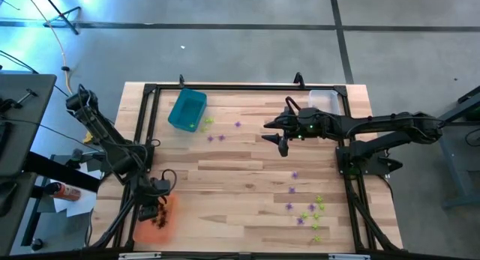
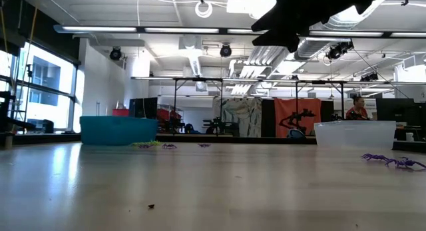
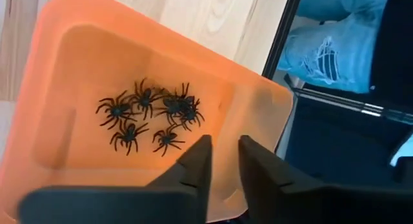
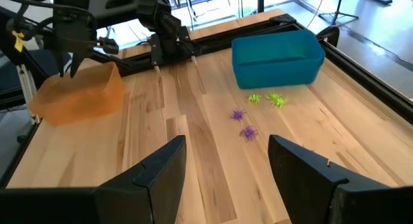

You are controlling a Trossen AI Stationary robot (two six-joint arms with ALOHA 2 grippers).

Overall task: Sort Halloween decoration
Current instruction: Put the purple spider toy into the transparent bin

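Several black spider decorations [image 3: 148,114] lie on the floor of the orange tray [image 3: 71,88] at the table's near left corner. My left gripper [image 3: 223,150] hangs just above that tray [image 1: 166,224], pointing down into it, open by a narrow gap with nothing between the fingers. Purple spiders [image 4: 238,114] and green ones [image 4: 276,99] lie loose on the wood near the teal tray [image 1: 187,110]. More purple and green ones [image 1: 311,209] lie near the table's right front. My right gripper [image 4: 226,153] hovers high over the table's middle [image 1: 275,136], open and empty.
A clear tray [image 1: 324,101] stands at the far right corner, the teal tray [image 4: 277,56] at the far left. A black frame [image 1: 225,88] runs along the table's edges. Bare wood lies between the two spider groups.
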